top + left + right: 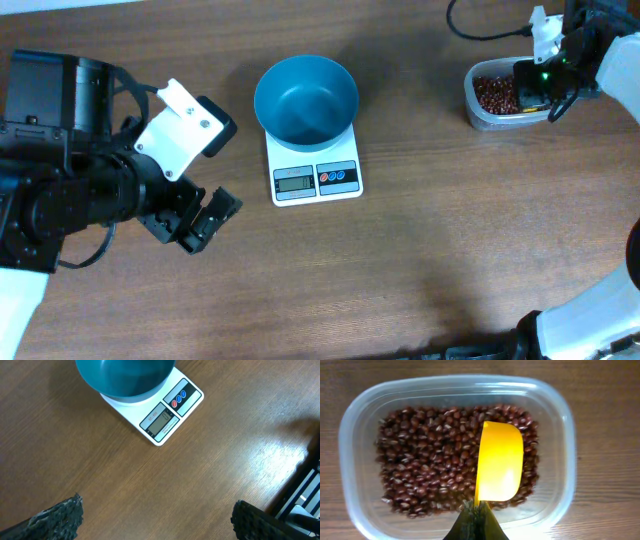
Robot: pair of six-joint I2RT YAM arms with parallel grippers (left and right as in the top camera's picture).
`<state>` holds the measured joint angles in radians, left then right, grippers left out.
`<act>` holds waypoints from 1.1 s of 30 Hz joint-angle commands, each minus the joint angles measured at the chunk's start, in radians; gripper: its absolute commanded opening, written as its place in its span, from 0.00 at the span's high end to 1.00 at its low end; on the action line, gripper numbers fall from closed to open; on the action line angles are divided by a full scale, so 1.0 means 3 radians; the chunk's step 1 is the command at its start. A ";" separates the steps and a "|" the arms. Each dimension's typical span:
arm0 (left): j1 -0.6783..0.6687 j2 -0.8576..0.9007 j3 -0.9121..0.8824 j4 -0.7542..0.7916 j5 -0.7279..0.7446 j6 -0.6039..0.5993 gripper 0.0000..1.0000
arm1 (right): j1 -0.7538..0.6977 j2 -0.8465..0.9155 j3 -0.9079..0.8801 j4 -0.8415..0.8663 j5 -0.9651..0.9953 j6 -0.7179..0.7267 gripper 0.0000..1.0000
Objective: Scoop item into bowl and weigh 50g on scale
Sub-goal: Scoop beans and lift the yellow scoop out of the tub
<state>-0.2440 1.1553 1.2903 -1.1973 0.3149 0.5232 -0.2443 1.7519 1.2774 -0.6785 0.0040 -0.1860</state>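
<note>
Plain deep blue for the bowl [305, 100]; white for the scale [345, 155] under it, with a grey display [295, 182], one red button [327, 177] and two blue buttons [345, 176]. Glossy dark red-brown for the beans [430, 460], many flecked with a pale streak, in a clear, faintly milky tub [350, 450], and bright yellow for the scoop [500, 462]. Warm brown with fine darker wood grain for the table [430, 270]; dull charcoal, roughly speckled, for the fingers [60, 517] of the left gripper [157, 520], and white for the plate [180, 130] on the black left arm [60, 190].
</note>
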 commanded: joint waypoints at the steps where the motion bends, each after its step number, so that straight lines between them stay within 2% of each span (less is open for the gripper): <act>1: -0.0010 -0.0019 -0.0020 -0.0003 0.0034 -0.0008 0.01 | -0.0041 0.0047 0.0060 -0.0023 -0.0757 0.0340 0.96; 7: -0.0010 -0.0019 -0.0020 -0.0003 0.0034 -0.0008 0.01 | -0.0200 0.0047 0.0060 -0.0036 -0.0855 0.0746 0.96; 17: -0.0010 -0.0019 -0.0020 -0.0003 0.0034 -0.0008 0.01 | -0.0871 0.0048 0.0060 -0.0182 -0.1963 0.0835 0.96; 33: -0.0010 -0.0019 -0.0020 -0.0004 0.0034 -0.0008 0.01 | -0.1598 0.0067 0.0056 -0.0462 -0.2925 0.0834 0.96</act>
<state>-0.2440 1.1553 1.2903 -1.1973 0.3149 0.5232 -0.7010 1.7557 1.2774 -0.8013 -0.8059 0.0620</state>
